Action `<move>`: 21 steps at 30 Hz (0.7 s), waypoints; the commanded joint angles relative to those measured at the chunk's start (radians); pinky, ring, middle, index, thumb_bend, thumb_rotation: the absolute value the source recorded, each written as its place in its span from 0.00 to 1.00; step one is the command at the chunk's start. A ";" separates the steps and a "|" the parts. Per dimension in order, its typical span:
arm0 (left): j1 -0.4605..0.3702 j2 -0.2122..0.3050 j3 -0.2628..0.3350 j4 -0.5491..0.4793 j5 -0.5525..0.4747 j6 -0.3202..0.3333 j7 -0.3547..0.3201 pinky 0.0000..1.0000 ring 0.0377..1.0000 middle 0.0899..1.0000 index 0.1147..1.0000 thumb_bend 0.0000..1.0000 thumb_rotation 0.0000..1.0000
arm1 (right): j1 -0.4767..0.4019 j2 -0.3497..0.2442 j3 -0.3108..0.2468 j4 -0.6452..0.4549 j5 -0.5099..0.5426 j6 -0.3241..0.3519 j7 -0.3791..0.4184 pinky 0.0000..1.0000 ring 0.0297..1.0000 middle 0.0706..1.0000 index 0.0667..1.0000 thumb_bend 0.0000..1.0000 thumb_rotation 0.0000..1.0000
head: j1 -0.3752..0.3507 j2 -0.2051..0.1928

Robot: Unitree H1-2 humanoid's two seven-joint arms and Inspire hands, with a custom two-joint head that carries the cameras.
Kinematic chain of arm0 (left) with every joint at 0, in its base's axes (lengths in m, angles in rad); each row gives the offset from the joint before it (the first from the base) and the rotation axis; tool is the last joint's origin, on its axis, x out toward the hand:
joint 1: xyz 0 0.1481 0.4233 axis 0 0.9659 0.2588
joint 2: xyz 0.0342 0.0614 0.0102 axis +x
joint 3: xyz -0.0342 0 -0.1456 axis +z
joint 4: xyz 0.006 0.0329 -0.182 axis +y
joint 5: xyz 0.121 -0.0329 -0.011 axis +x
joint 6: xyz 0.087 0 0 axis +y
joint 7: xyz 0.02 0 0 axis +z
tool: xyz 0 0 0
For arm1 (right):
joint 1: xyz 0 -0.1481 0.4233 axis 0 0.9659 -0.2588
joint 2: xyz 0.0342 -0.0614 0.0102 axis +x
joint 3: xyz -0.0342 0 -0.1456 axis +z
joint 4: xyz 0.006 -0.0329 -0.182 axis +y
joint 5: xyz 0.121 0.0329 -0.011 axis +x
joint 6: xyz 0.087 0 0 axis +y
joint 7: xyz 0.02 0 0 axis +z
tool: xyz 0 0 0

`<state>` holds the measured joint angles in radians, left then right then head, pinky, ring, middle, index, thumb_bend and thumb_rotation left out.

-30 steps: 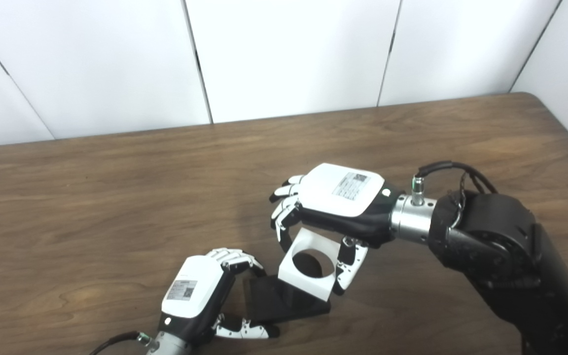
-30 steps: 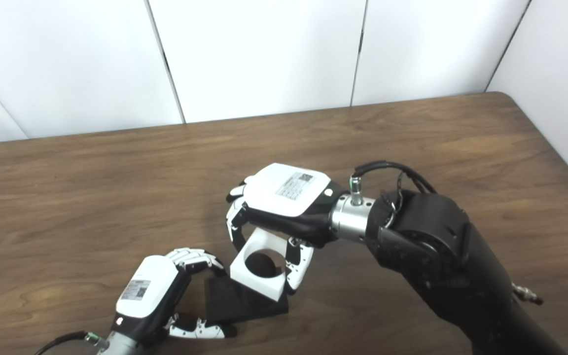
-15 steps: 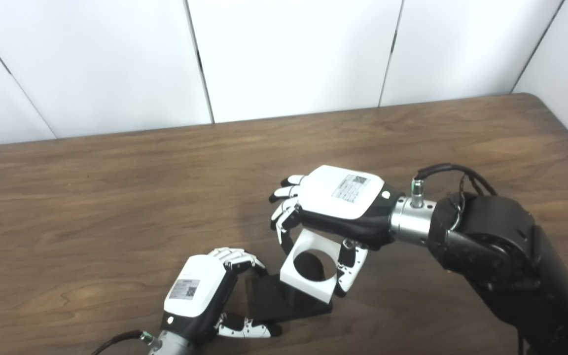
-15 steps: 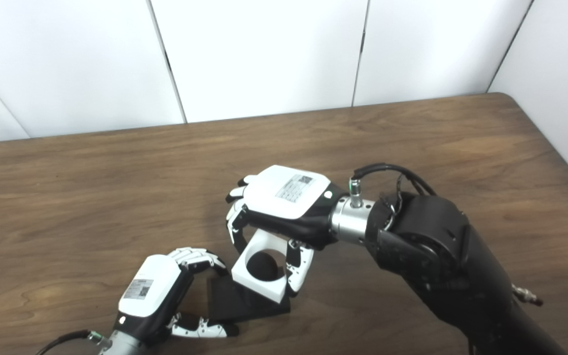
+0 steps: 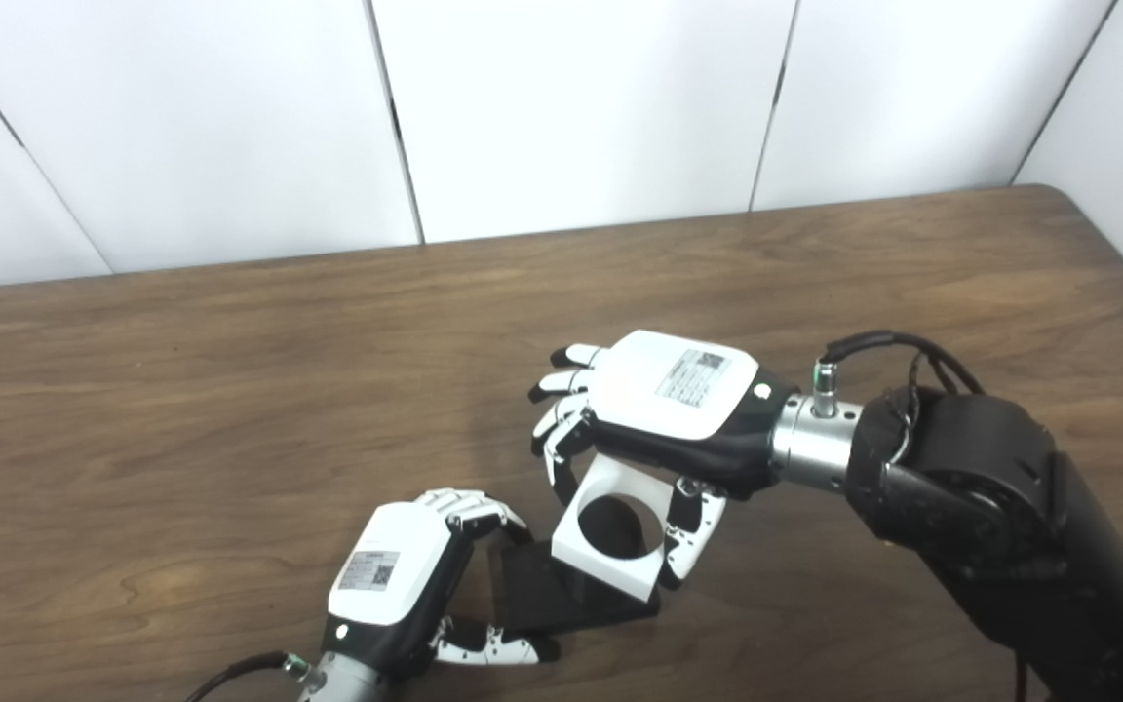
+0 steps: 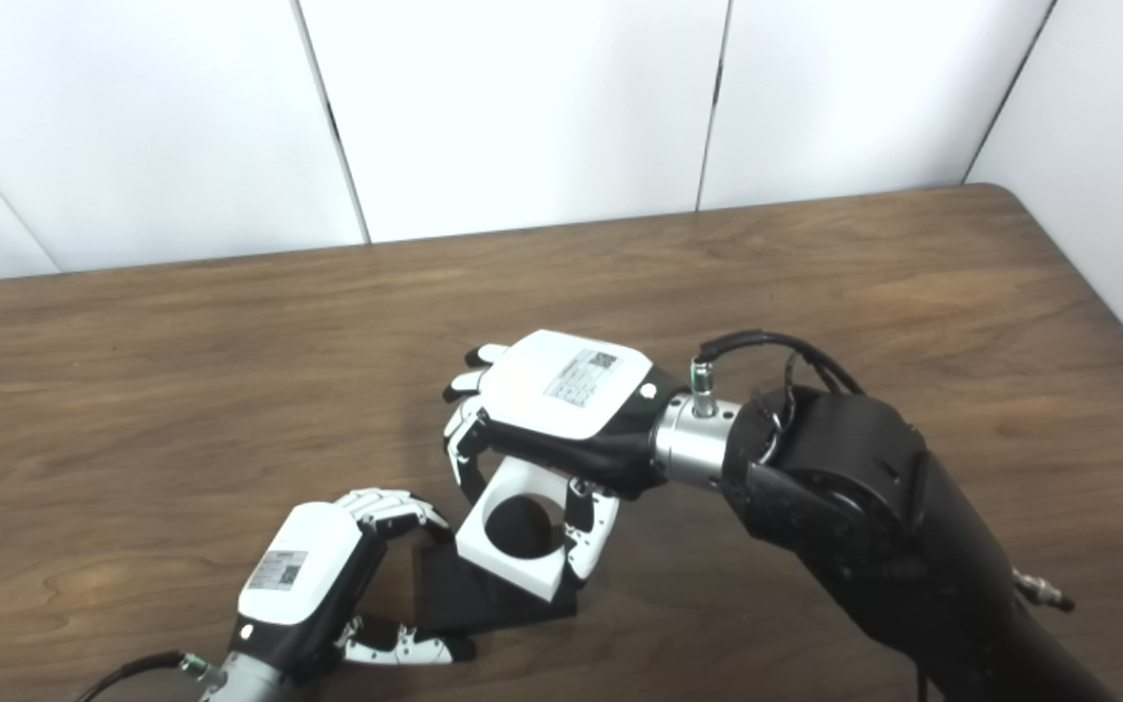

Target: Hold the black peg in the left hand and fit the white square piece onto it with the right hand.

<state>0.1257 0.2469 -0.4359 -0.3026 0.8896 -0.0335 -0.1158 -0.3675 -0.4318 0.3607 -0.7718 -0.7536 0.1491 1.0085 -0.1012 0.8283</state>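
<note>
The left robot hand (image 5: pixel 396 585) lies low on the tabletop (image 5: pixel 230 390), back upward, fingers curled over the far edge of the black peg's (image 5: pixel 561 604) flat base and thumb (image 5: pixel 488 648) along its near edge, gripping it. The right arm (image 5: pixel 990 507) reaches in from the right with its wrist roughly level, palm turned down. The right robot hand (image 5: pixel 664 409) pinches the white square (image 5: pixel 615 531) between fingers on its left side and thumb (image 5: pixel 683 531) on its right. The square is tilted, its round hole over the peg, its lower edge touching the base.
</note>
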 commanded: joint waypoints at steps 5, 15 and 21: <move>0.009 -0.011 -0.027 0.004 -0.001 0.014 -0.059 0.79 0.75 0.67 0.42 0.52 0.05 | -0.015 0.000 -0.004 0.000 -0.001 -0.016 -0.011 0.98 0.92 0.77 0.45 0.52 0.13 | 0.001 0.002; 0.009 -0.016 -0.033 0.001 0.003 0.020 -0.056 0.78 0.75 0.67 0.42 0.52 0.05 | -0.007 0.018 0.004 0.019 -0.016 -0.025 -0.038 0.95 0.91 0.77 0.45 0.52 0.13 | 0.007 0.002; 0.010 -0.017 -0.037 -0.006 0.004 0.026 -0.062 0.78 0.75 0.67 0.42 0.52 0.05 | 0.000 0.033 0.006 0.035 -0.028 -0.034 -0.056 0.94 0.91 0.77 0.45 0.52 0.13 | 0.008 0.004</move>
<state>0.1251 0.2338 -0.4469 -0.3131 0.8950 -0.0076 -0.1242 -0.3403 -0.4082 0.3749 -0.7251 -0.7760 0.1380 0.9854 -0.0920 0.8314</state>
